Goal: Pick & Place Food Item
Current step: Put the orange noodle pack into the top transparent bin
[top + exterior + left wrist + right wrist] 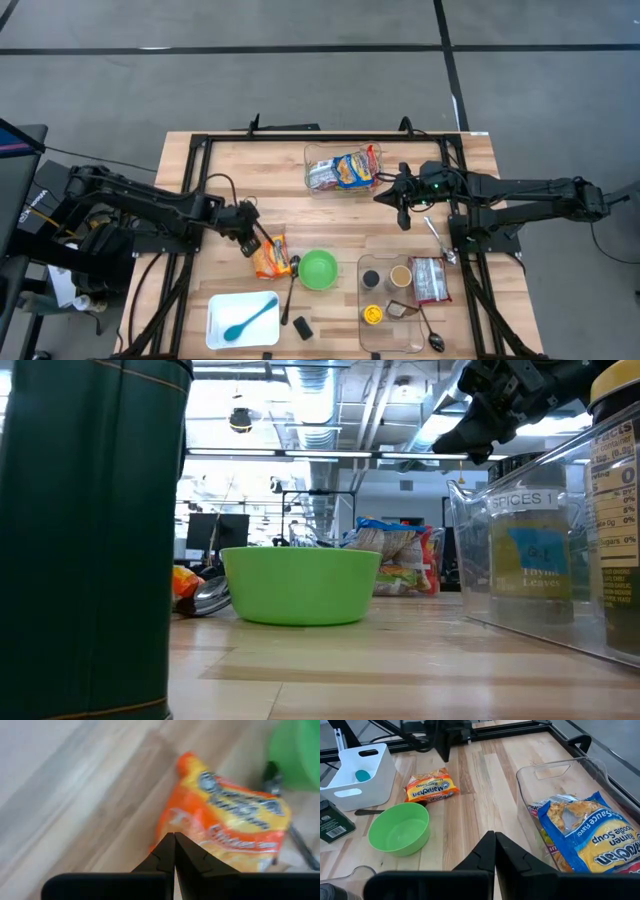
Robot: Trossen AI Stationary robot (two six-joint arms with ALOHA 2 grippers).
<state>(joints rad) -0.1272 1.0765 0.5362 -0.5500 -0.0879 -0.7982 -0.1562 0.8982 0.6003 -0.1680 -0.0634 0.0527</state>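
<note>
Closest to the low cam: dark green tin (90, 535), filling the left of that frame. It hides much of the table, so don't trust that view for the pick.

Task item looks to be the orange ramen pack (271, 257), lying flat on bare wood, lower centre-left of the high view, just left of the green bowl (318, 269). Left gripper (250, 240) sits at the pack's upper-left corner, fingers pressed together, nothing between them. Wrist cam shows the tips over the pack's near edge; touching or not, can't tell.

Risks, as I judge them: closed fingers can't grab, so pushing down now would only shove or crush the pack. Thin slick wrapper, likely to slide toward the bowl and the spoon (292, 285) lying between them. Noodles inside may crack.

Right gripper (403, 214) hangs right of centre, also pressed together and empty, beside the clear bin (312, 168).

Containers: that clear bin, upper centre, holds a yellow ramen bag (352, 168) plus another packet. White tray (220, 330), lower left, holds a teal spatula (250, 319). Clear tray (366, 335), lower right, holds spice jars, a red-white packet (430, 278), a spoon. Bowl is empty.
</note>
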